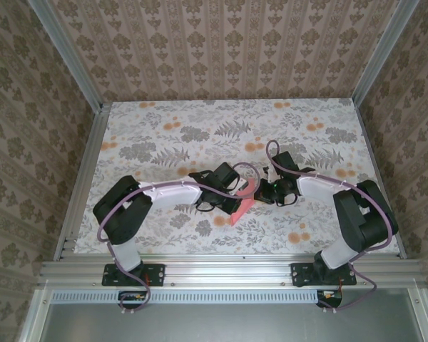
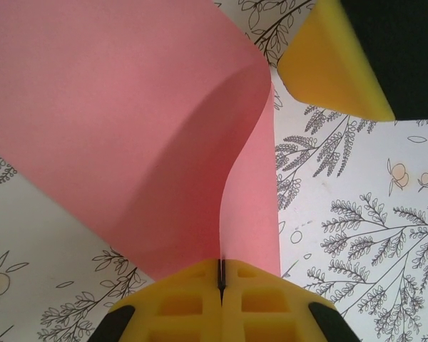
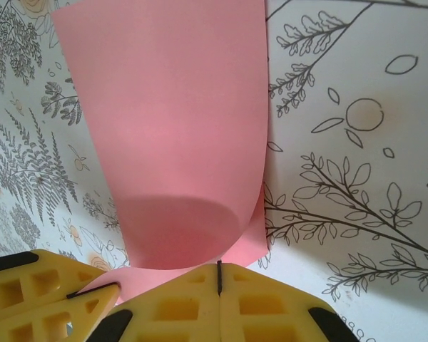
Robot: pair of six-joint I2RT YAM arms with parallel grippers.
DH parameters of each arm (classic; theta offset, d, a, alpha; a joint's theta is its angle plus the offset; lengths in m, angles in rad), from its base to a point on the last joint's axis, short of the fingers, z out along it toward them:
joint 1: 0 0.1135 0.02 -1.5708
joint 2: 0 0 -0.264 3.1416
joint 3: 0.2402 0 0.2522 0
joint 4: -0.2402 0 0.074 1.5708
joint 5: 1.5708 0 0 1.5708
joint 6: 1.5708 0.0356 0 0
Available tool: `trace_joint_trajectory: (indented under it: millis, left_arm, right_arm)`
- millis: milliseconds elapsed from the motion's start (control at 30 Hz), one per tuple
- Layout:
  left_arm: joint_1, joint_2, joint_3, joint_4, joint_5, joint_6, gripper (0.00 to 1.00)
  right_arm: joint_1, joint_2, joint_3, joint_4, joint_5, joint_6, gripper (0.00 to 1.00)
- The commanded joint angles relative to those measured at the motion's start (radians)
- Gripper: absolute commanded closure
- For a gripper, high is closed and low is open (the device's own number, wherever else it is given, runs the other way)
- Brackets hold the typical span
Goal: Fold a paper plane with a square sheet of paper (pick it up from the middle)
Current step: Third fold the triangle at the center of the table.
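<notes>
- Left end effector (image 1: 227, 194): fingers pressed together, pinching the paper. In the left wrist view (image 2: 221, 274) the sheet runs straight into the seam between the two yellow pads (image 2: 178, 303).
- Paper (image 1: 241, 206): a salmon sheet held at mid-tabletop (image 1: 200, 135), between the two end effectors. It is bowed into a loose curl (image 2: 128, 128), one part arching over the other, and no sharp crease shows. Whether its lowest corner touches the tabletop cannot be told.
- Right end effector (image 1: 264, 192): fingers pressed together, also pinching the paper. In the right wrist view (image 3: 219, 274) it sits just beside the left end effector's pads (image 3: 43, 299), and the curl (image 3: 178, 128) rises away from both.
- Step in hand (judged): the sheet is being bent over on itself for a first fold, with the crease not yet set.
- Doing it well (judged):
  - Keep both pinches firm so the thin sheet does not slip.
  - Bring the free edges into line before any pressing, since a skewed first fold spoils every later one.
  - Lower the curl to the tabletop and flatten the bend from its middle outward.
  - Avoid drawing the end effectors apart, which could tear the sheet.
  - Mind their closeness, as the fingers could knock together.
- Count: two arms, two end effectors, one paper, one tabletop.
</notes>
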Motion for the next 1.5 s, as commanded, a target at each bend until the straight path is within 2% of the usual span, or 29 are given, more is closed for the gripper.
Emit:
trace_joint_trajectory:
  millis: [0,767,1000,1167,1467]
  left_arm:
    - [0.01,-0.036,-0.009,0.006,-0.005,-0.023,0.99]
    - [0.035,-0.007,0.001,-0.013,-0.001,-0.005,0.99]
    - [0.044,0.0,0.021,-0.027,0.017,0.019,0.99]
    - [0.055,0.019,0.047,-0.048,0.033,0.053,0.98]
    - [0.071,0.071,0.103,-0.085,0.088,0.097,0.96]
  right_arm:
    - [0.008,0.02,-0.004,0.028,-0.023,0.031,0.94]
    - [0.025,0.095,-0.019,0.109,-0.056,0.046,0.96]
    - [0.023,0.138,0.036,-0.028,0.005,-0.081,0.97]
    - [0.023,0.166,0.082,-0.106,0.001,-0.184,0.97]
    - [0.024,0.21,0.136,-0.161,0.004,-0.251,0.97]
